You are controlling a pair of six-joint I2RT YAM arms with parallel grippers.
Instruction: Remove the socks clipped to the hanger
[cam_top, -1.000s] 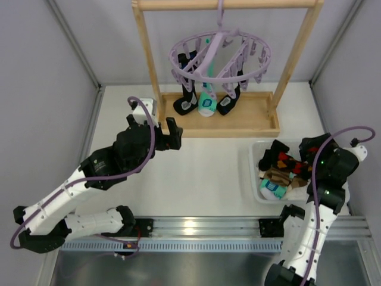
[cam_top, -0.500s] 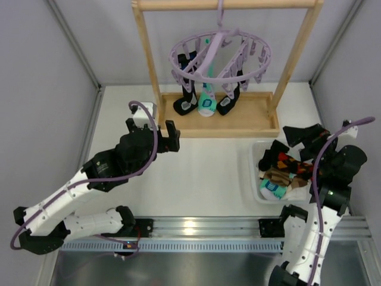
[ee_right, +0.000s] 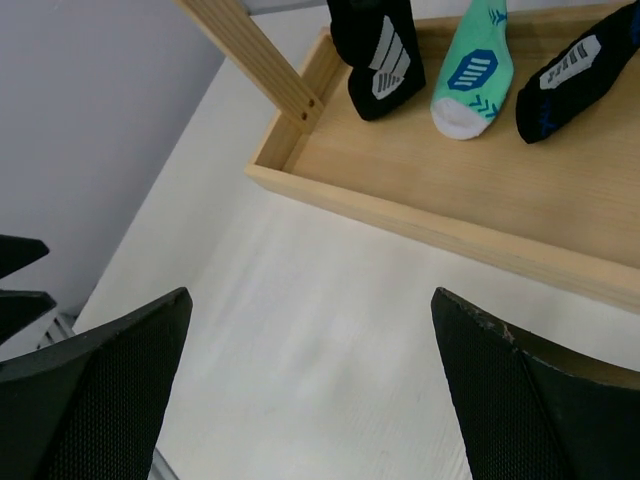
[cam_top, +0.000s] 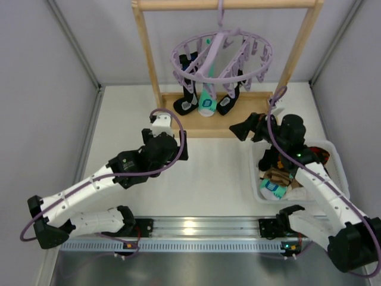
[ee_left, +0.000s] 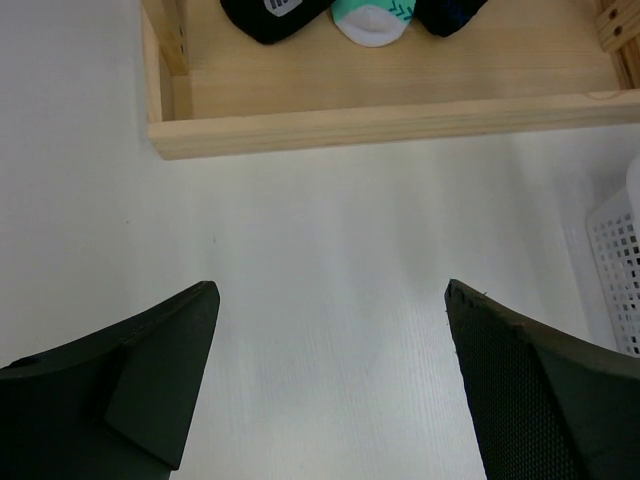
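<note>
My left arm (cam_top: 89,187) folds back at a well-raised elbow, out to the left of its base, with the forearm running forward and to the right. At its end, my left tool (ee_left: 330,290) tips forward and down, its two dark fingers (ee_left: 150,370) spread as wide as they go and holding nothing. My right arm (cam_top: 324,185) rises from its base and leans forward and to the left. My right tool (ee_right: 311,295) points left and slightly down, its jaws also fully apart and empty. From my left tool, the right tool sits off to the right and a little farther forward. The two are well apart.
</note>
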